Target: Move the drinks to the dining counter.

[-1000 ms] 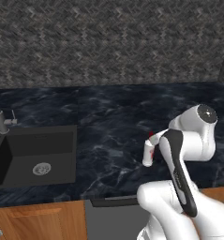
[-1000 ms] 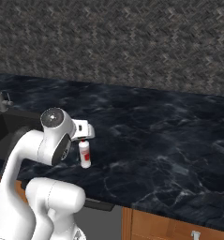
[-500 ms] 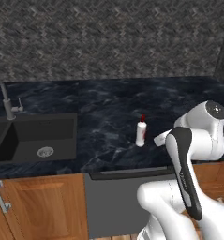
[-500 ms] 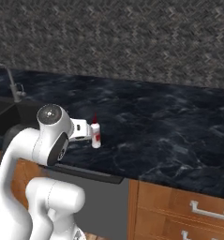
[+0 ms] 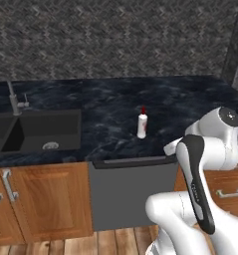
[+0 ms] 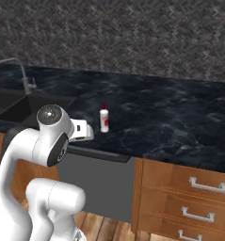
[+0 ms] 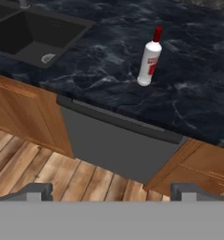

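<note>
One of the drinks, a slim white bottle with a red cap [image 5: 142,124] [image 6: 104,120] [image 7: 149,61], stands upright on the dining counter [image 5: 185,102] [image 6: 175,117] [image 7: 99,65]. It is right of the dark sink [image 5: 41,129] [image 6: 34,106] [image 7: 29,33] and near the front edge. My gripper [image 7: 115,191] is open and empty. It hangs low in front of the counter, well back from the bottle and apart from it. The two dark fingertips [image 7: 38,190] stand far apart at the bottom of the hand view.
A steel faucet [image 5: 12,97] [image 6: 24,75] rises behind the sink. Below the counter are a grey dishwasher front [image 5: 130,191] [image 7: 118,150], wooden cabinet doors [image 5: 46,199] and drawers [image 6: 184,197]. Wooden floor [image 7: 48,173] lies between me and the cabinets.
The whole picture has shifted: the base has backed away from the counter, so cabinets and floor now show. The bottle stays where it stood on the counter. The gripper remains open.
</note>
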Robot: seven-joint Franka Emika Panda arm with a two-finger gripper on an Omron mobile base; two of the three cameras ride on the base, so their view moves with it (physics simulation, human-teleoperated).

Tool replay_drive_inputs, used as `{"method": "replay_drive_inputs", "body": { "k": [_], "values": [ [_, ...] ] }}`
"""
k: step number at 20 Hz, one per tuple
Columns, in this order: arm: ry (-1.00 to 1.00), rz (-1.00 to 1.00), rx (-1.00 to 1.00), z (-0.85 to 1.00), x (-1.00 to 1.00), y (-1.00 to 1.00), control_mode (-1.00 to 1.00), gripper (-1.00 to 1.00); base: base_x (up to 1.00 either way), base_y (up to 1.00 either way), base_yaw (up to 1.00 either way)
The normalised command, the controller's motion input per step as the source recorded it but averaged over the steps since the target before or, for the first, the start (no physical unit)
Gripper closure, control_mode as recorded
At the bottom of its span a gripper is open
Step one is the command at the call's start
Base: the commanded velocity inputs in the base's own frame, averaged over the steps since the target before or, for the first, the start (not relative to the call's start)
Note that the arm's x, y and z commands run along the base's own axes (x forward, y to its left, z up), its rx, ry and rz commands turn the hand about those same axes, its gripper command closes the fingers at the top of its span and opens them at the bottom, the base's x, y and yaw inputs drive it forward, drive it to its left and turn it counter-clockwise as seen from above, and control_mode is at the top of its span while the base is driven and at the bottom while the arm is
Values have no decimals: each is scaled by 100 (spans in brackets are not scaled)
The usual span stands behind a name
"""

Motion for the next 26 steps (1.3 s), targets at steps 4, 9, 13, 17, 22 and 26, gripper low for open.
{"method": "replay_drive_inputs", "body": {
  "k": [4, 9, 13, 17, 22, 26],
  "values": [
    [0, 0, 0, 0, 0, 0, 100, -100, -37, 0, -20],
    [0, 0, 0, 0, 0, 0, 100, -100, -7, 0, -23],
    [0, 0, 0, 0, 0, 0, 100, -100, 0, 0, -22],
    [0, 0, 0, 0, 0, 0, 100, -100, 0, -3, -23],
    [0, 0, 0, 0, 0, 0, 100, -100, 0, -11, -27],
    [0, 0, 0, 0, 0, 0, 100, -100, 0, -25, -36]
  ]
}}
